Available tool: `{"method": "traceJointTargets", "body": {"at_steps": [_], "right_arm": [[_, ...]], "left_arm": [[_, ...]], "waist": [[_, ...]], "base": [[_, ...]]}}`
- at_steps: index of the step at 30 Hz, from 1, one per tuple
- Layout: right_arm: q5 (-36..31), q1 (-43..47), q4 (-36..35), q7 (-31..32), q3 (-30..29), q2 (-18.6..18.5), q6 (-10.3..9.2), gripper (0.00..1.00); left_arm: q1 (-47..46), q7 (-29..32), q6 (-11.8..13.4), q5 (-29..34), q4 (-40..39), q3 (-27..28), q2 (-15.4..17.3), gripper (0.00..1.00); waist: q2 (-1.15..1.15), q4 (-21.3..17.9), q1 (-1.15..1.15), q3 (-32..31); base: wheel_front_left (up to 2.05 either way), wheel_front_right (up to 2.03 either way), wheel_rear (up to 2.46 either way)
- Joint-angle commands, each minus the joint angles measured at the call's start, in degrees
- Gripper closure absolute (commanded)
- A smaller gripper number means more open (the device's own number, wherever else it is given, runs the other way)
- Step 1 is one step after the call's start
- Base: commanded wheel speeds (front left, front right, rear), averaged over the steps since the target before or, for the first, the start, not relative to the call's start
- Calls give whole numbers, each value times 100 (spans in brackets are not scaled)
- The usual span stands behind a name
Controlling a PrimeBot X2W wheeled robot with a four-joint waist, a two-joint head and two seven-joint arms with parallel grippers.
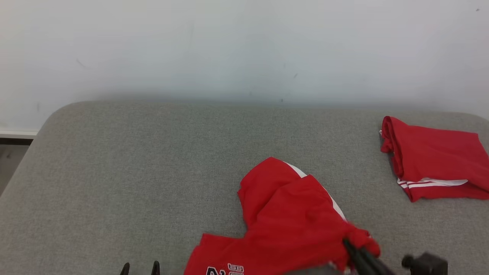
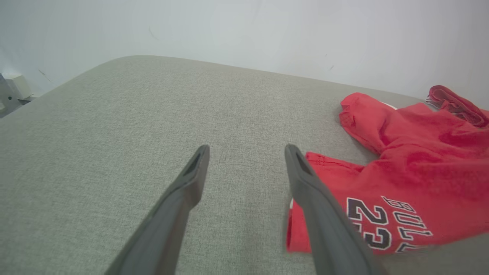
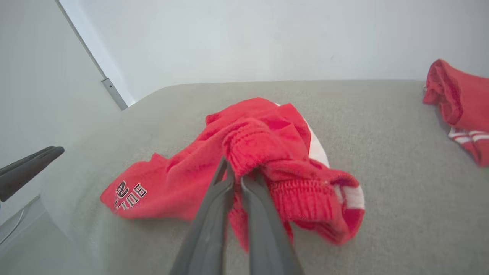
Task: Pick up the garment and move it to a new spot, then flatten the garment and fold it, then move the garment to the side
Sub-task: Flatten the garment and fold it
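The garment (image 1: 290,221) is a crumpled pair of red shorts with white side stripes and black-and-white lettering, lying at the near middle of the grey padded table (image 1: 153,164). My right gripper (image 1: 349,244) is shut on the gathered waistband at the garment's right end; in the right wrist view its fingers (image 3: 238,177) pinch the ribbed red waistband (image 3: 294,191). My left gripper (image 1: 140,267) stands open at the near edge, left of the garment. In the left wrist view its fingertips (image 2: 246,151) hover over bare table, with the garment (image 2: 401,168) to the right.
A second red garment (image 1: 435,160) with white stripes lies folded at the table's far right. A pale wall (image 1: 244,46) runs behind the table. The table's left edge drops to the floor (image 1: 9,160).
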Motion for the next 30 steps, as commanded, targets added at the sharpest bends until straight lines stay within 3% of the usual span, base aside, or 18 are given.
{"method": "traceJointTargets", "body": {"at_steps": [1,7,14,15,20,24,25,26,27,30], "right_arm": [[-7,-328,84,25,-47,73,-11,100],[-196,-1688,1295,144,213,305,-11,100],[338,-3314,3698,29,140,757,-11,100],[338,-3314,3698,29,140,757,-11,100],[638,-4100,5304,-201,-184,931,-11,100],[661,-4503,6160,-394,-262,1062,-11,100],[628,-4584,6295,-451,-251,1062,-11,72],[595,-4658,6392,-493,-226,1083,-11,13],[590,-4696,6440,-547,-227,1092,-11,0],[532,-4698,6439,-638,-117,1108,-11,0]], "left_arm": [[-70,-14,13,-49,23,7,-6,0],[-225,-14,13,-42,125,-123,-8,0],[-455,-14,13,-85,241,-365,-4,0],[-455,-14,13,-85,241,-365,-4,0],[-591,-14,13,-102,275,-532,-4,0],[-684,-14,13,-137,292,-650,-4,0],[-708,-14,13,-141,297,-672,-4,0],[-714,-14,13,-147,302,-691,-4,0],[-707,-14,13,-158,311,-703,-4,0],[-695,-14,13,-187,325,-693,-4,0]], "waist": [[0,1,0,18],[0,155,0,89],[0,487,0,209],[0,487,0,209],[0,690,0,335],[0,782,0,442],[0,794,0,463],[0,800,0,473],[0,801,0,479],[0,755,0,438]], "base": [[0,0,0],[0,0,0],[0,0,0],[0,0,0],[0,0,0],[0,0,0],[0,0,0],[0,0,0],[0,0,0],[0,0,0]]}}
